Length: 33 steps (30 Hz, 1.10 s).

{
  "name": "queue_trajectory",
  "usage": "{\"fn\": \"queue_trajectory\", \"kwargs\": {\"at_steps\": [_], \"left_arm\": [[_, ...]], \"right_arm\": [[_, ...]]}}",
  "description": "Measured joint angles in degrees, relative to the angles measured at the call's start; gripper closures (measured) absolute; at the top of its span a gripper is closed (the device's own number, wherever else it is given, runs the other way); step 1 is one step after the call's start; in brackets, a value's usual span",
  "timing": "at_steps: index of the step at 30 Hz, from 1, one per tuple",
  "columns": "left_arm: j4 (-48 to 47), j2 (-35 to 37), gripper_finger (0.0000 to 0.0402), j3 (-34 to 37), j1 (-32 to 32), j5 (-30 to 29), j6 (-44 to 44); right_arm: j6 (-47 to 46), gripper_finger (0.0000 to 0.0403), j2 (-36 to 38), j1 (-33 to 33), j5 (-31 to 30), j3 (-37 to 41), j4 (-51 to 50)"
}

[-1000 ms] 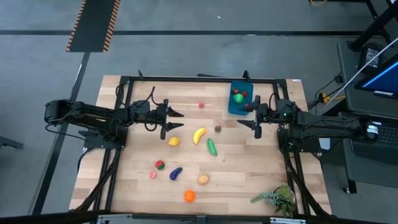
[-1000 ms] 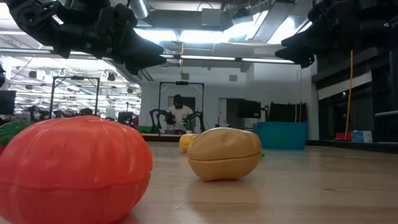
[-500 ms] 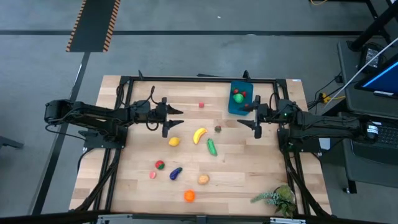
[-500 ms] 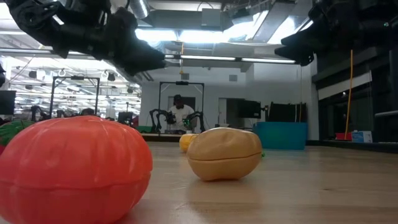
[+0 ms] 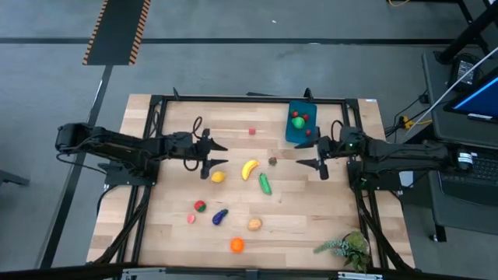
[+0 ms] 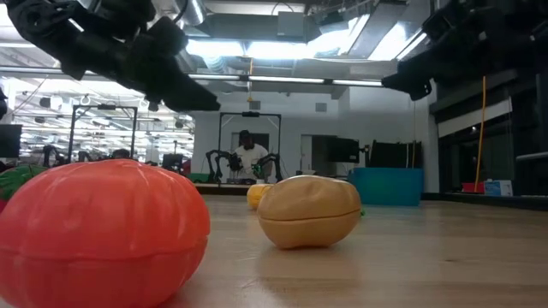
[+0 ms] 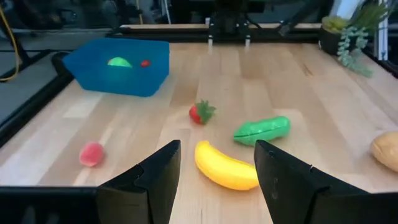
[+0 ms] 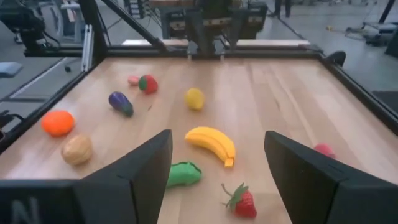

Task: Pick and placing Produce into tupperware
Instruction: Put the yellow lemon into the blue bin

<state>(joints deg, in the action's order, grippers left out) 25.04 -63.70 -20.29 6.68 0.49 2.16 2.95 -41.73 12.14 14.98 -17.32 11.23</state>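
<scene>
The left gripper (image 5: pixel 220 153) hovered with fingers spread and empty, left of the yellow banana (image 5: pixel 249 169) and green cucumber (image 5: pixel 264 183). The right gripper (image 5: pixel 305 155) hung open and empty right of them, just near of the blue tupperware (image 5: pixel 300 131), which stood at the table's far edge holding a green piece (image 5: pixel 297 121).

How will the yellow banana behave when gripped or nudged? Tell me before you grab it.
The banana looks like smooth moulded plastic, so probably stiff, light, and a bit slippery. Its curved body lies flat on the wooden table, so a nudge would likely spin it rather than roll it. Gripping across its narrow middle seems safest.
</scene>
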Motion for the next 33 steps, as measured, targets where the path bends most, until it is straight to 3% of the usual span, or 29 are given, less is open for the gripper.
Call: {"fn": "queue_trajectory", "kwargs": {"at_steps": [3,8,14,22,33], "left_arm": [[-4.2,0.0,0.0206,-0.9,-2.1,-4.2,0.0],[-27.5,0.0,0.0207,-9.3,-6.2,-13.3,-2.8],[-40.8,0.0,0.0207,-18.2,-12.2,-13.9,-9.6],[-42.2,0.0,0.0207,-22.0,-17.4,-13.9,-12.7],[-42.3,0.0,0.0207,-22.0,-19.2,-13.7,-10.9]], "right_arm": [[0.3,0.0146,-1.7,0.0,-0.2,0.0,0.6],[0.2,0.0146,-3.4,0.0,-0.3,0.0,1.8],[-1.2,0.0146,-3.7,0.0,-0.3,0.0,1.9],[-1.1,0.0146,-3.7,0.0,-0.3,0.0,1.8],[-1.3,0.0146,-3.7,0.0,-0.3,0.0,0.7]]}}
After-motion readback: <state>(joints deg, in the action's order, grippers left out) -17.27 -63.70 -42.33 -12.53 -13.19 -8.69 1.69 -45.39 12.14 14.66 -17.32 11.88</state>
